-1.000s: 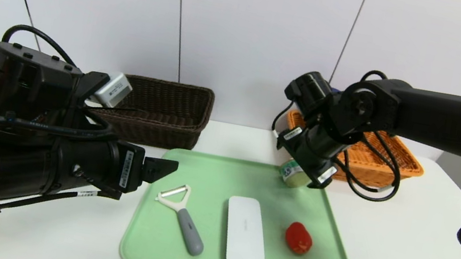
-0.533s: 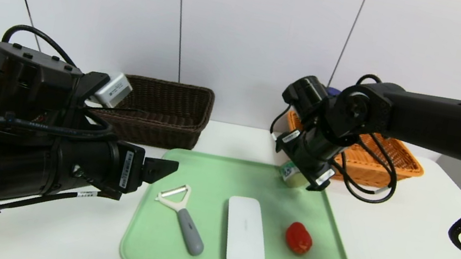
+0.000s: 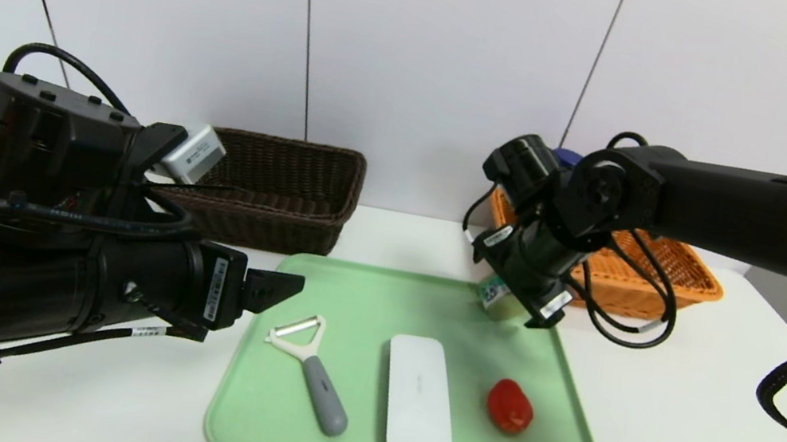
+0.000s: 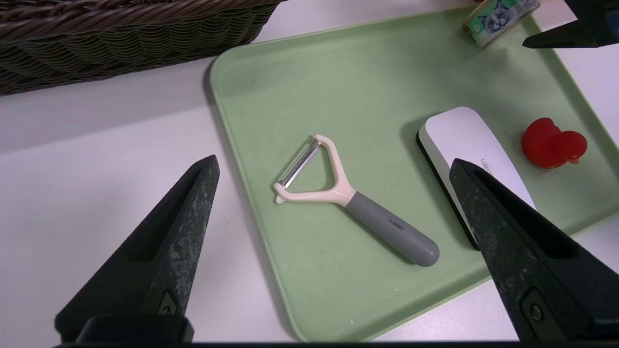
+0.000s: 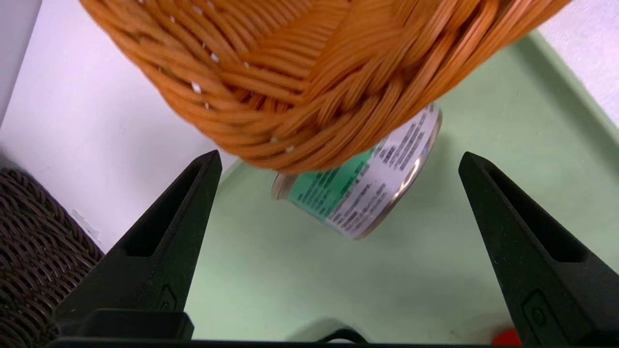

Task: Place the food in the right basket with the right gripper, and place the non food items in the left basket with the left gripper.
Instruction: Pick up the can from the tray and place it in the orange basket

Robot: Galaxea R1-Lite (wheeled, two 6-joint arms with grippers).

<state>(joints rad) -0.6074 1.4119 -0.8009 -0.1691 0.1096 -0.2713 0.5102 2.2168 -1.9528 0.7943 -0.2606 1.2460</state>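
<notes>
Hovering with the right gripper (image 5: 342, 153) over the far right corner of the green tray (image 3: 364, 297), near the front of the orange basket (image 3: 631, 295), with fingers released and spread wide around nothing gripped. Seeing the tin can (image 5: 362, 203) tilted in that corner, partly hidden by the basket's rim, between the open fingers but untouched. Glimpsing a dark-blue cap (image 3: 567, 157) behind the right arm. Holding the left gripper (image 4: 334, 159) above the tray's left edge, also open and without a grip, near the peeler (image 4: 391, 229). Finding the white case (image 4: 478, 145) beside the peeler and the red lumpy object (image 4: 551, 145) beyond, all on the tray. Noting the dark brown basket (image 3: 271, 224) behind, on the white surface (image 3: 695, 436).
</notes>
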